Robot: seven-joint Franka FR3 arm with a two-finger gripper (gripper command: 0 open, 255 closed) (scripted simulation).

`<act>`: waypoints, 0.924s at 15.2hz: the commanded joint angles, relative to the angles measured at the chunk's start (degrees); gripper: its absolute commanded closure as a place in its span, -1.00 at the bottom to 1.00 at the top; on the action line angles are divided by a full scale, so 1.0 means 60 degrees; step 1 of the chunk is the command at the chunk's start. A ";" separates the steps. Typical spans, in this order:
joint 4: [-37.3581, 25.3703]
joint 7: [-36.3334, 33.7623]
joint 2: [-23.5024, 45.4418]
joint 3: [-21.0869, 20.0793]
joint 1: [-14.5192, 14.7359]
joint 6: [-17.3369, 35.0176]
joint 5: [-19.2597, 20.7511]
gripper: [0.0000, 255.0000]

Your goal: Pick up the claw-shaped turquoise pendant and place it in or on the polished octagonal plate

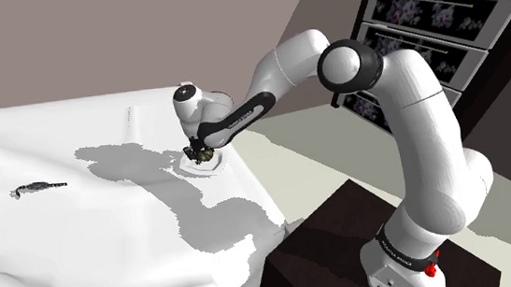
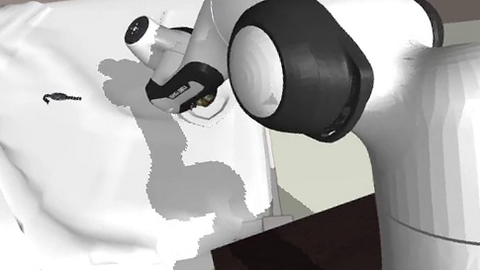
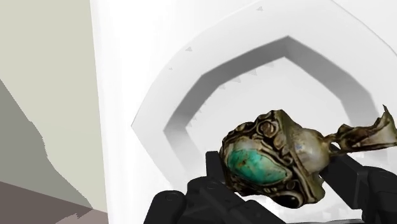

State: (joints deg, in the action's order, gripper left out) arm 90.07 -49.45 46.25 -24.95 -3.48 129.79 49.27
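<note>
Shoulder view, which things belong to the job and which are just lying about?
Job: pendant, held in the gripper; plate beneath it.
Lying about: small dark trinket on the cloth; drawers behind the arm.

The gripper [image 3: 283,194] clasped a bronze-set turquoise pendant [image 3: 261,162] over a white octagonal plate [image 3: 181,79], its loop jutting sideways.

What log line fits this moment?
phase: placing | hand: shut on pendant, over plate | plate: white, octagonal, on white cloth | other: small dark item lying apart on cloth
</note>
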 commanded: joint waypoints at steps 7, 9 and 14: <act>-0.0051 -0.0066 0.0118 0.0048 0.0050 0.0060 0.0061 1.00; -0.0052 -0.0066 0.0119 0.0048 0.0051 0.0059 0.0061 -1.00; -0.0051 -0.0067 0.0119 0.0048 0.0051 0.0060 0.0061 -1.00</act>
State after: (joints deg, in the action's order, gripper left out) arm 89.77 -49.85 46.96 -24.66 -3.17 130.15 49.64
